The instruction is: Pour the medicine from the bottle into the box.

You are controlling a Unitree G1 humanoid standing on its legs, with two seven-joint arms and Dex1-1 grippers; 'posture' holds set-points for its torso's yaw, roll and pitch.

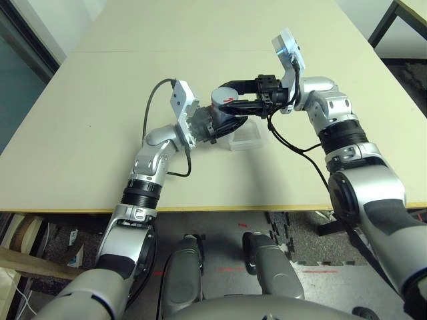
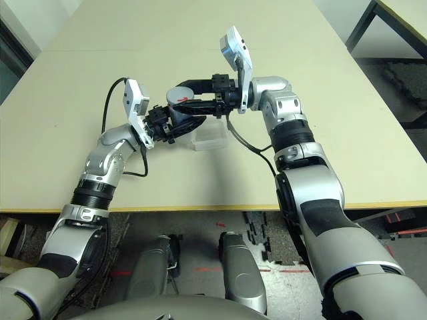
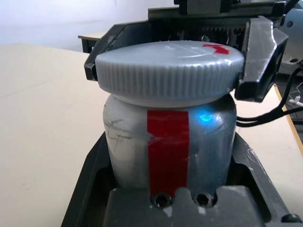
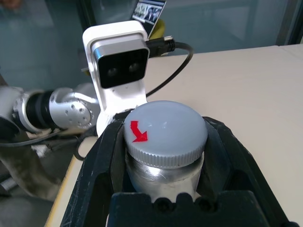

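Note:
The silvery-grey bottle (image 3: 165, 137) with a red strip is held above the table, my left gripper (image 1: 212, 127) shut on its body. Its grey ribbed cap (image 4: 165, 132), marked with a red arrow, is on the bottle. My right gripper (image 1: 233, 101) reaches in from the right and is shut on that cap, one black finger (image 3: 259, 61) on each side of it. The clear plastic box (image 1: 245, 139) lies on the table just below and to the right of the bottle, with nothing in it that I can see.
The beige table (image 1: 100, 153) spreads wide around both arms. The left wrist's white camera housing (image 4: 120, 59) stands close behind the bottle. Black cables (image 1: 293, 143) hang from both wrists. A dark table leg (image 1: 383, 23) stands at the far right.

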